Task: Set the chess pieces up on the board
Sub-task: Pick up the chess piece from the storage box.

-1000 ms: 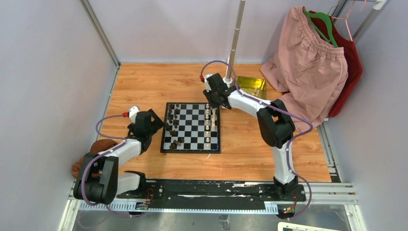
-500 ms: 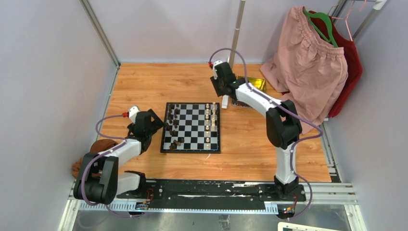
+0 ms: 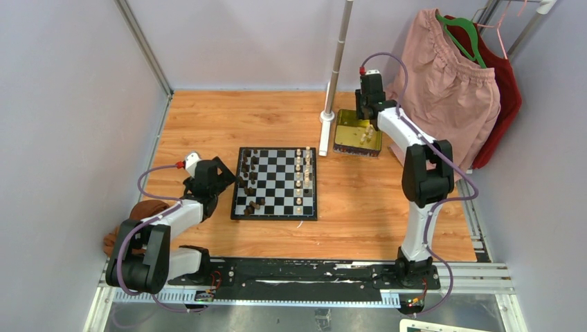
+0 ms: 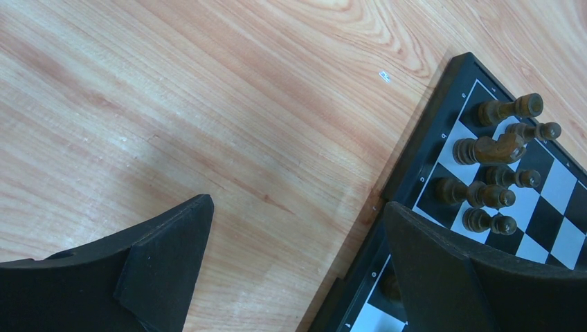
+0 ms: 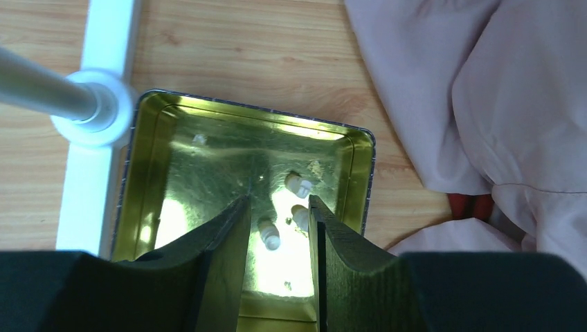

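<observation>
Since a second ago, the right gripper [image 5: 277,207] has been carried away from the far right corner of the board [image 3: 277,183] and is now held over the gold tin [image 5: 367,173], which lies beyond that corner and to the right. Its fingers are seen apart with a narrow gap between them, and nothing is gripped. Three cream pieces [image 5: 299,184] are seen lying on the tin's shiny floor, one of them in line with the gap but untouched.

No change is seen at the left gripper [image 4: 297,204]: it is held just off the board's left edge, low over the wood, with its fingers spread wide and nothing between them.

On the board, dark pieces [image 4: 495,149] are gathered along the left columns, several of them crowded together near the far left corner. A column of cream pieces [image 3: 302,173] is lined up near the board's right edge.

Beyond the board's far right corner, a white pole [image 3: 336,62] is stood beside the tin, and pink garments [image 3: 443,90] are hung further right.
</observation>
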### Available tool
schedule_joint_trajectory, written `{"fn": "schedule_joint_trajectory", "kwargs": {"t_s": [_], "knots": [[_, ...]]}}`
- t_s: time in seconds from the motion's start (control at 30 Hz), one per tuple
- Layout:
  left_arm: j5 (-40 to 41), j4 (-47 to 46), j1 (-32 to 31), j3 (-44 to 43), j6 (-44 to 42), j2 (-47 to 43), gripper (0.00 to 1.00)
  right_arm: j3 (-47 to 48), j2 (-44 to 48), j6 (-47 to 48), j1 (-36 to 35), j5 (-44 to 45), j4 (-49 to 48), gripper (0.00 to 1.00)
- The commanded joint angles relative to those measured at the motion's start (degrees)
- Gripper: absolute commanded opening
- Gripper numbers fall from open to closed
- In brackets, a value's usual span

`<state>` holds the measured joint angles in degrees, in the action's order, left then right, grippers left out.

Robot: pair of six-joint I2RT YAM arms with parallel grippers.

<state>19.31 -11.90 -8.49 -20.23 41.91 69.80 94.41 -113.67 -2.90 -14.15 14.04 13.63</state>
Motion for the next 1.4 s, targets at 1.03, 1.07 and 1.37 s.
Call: {"fn": "schedule_joint_trajectory", "kwargs": {"t_s": [1.03,1.07,1.37], "knots": [[1.2,-1.2,-0.6,-1.3,-1.2,0.4,1.00,4.7,-12.2,-4.8,5.0,-1.3,2.0,0.18],[1.2,-1.2,-0.6,-1.3,-1.2,0.4,1.00,4.8,-12.1,-4.7,5.0,-1.3,2.1,0.11],[1.2,-1.2,-0.6,-1.3,-1.2,0.3,1.00,4.2,-9.6,-2.0,4.8,-2.5,0.8,0.00]]}}
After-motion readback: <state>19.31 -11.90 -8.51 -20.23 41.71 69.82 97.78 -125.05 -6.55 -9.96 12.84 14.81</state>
